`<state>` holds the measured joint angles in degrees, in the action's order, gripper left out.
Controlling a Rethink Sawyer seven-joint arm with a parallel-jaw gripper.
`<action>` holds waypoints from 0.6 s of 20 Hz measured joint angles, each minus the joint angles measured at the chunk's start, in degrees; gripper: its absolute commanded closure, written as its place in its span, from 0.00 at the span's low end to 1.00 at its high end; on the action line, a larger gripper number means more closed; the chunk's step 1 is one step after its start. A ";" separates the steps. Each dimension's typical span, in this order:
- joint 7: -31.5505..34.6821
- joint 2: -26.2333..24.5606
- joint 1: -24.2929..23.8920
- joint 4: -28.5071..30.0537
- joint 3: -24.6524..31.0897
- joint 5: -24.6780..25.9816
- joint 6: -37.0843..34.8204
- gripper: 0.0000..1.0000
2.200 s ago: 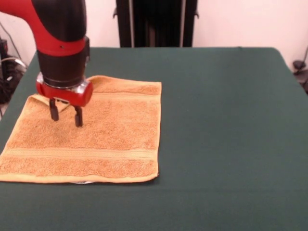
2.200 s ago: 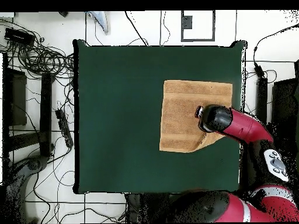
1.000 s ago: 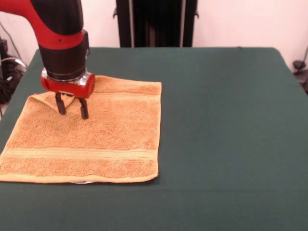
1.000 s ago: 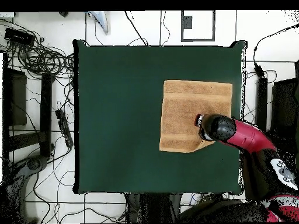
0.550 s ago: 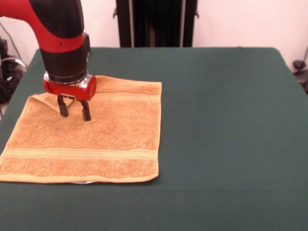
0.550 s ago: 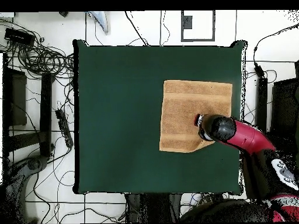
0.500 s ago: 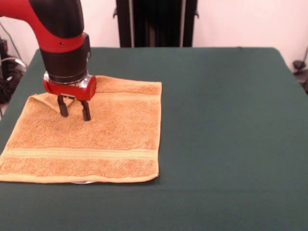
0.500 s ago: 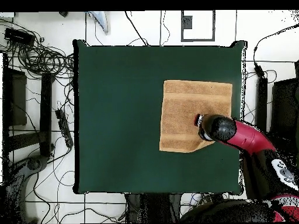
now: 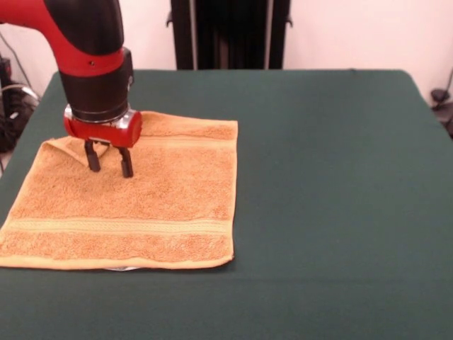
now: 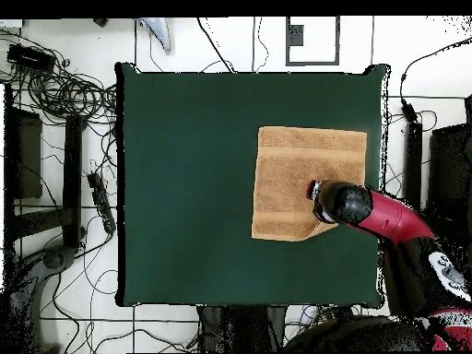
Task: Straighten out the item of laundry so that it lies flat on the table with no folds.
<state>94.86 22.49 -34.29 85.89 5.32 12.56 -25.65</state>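
The orange-tan towel (image 9: 141,195) lies spread on the green table (image 9: 325,177) at the left of the front view. Its far left corner is folded over. A small fold or hump shows along its far edge by the gripper. My gripper (image 9: 108,161) is open, with its two fingertips pointing down at or just above the towel's far left part. In the overhead view the towel (image 10: 290,175) sits at the table's right side, and the arm's wrist (image 10: 336,205) covers its lower right part and hides the gripper.
The towel's left edge lies close to the table's left edge in the front view. A black stand (image 9: 230,34) rises behind the table. Cables (image 10: 55,88) lie on the floor beside the table in the overhead view.
The gripper has moved a little toward the towel's far edge and to the right, then held still for the last half second. The towel has not changed shape.
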 measured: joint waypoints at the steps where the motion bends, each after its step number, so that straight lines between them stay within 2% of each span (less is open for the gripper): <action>1: 0.00 0.06 -0.01 0.05 0.00 0.00 0.01 0.00; 12: 0.00 2.27 -0.08 2.43 0.01 1.84 2.04 0.00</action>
<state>94.86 24.76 -34.37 88.31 5.33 14.41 -23.61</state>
